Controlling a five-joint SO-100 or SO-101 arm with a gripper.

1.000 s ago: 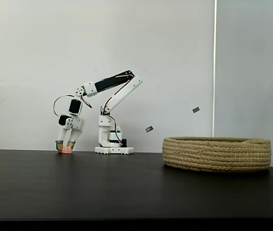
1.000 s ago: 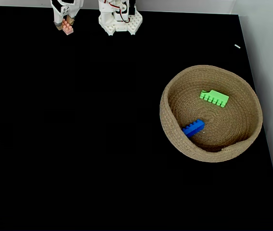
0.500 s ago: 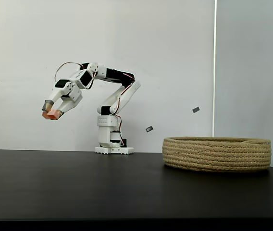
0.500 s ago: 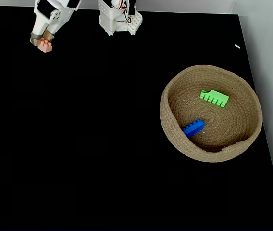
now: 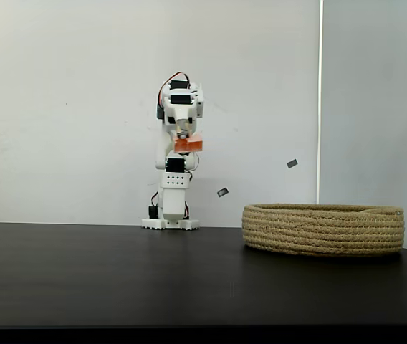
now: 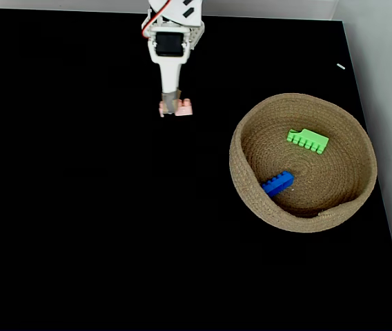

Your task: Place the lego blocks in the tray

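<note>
A: Where is the pink brick (image 6: 177,108) relative to the tray (image 6: 248,196)?

B: Outside it — well off to the tray's left in the fixed view from above, and clearly higher than the tray's rim (image 5: 323,208) in the fixed view from the side, where the pink brick (image 5: 188,144) hangs in the air above the bench (image 5: 117,279).

A: And what has hold of it?

B: The gripper (image 6: 170,107). Its fingers are clamped on the pink brick, one end of which sticks out toward the tray side in the view from above. From the side, the gripper (image 5: 185,141) faces the camera, with the arm (image 5: 177,115) folded up tall over its white base (image 5: 170,223).

A: The other two bricks?

B: Both lie inside the tray. The green brick (image 6: 307,140) sits on the tray's floor toward the far wall, studs along one edge. The blue brick (image 6: 277,183) lies nearer the tray's left wall, slanted — apart from the green one.

A: Anything touching the tray?

B: Nothing from outside; it rests on the bench, well apart from the arm.
</note>
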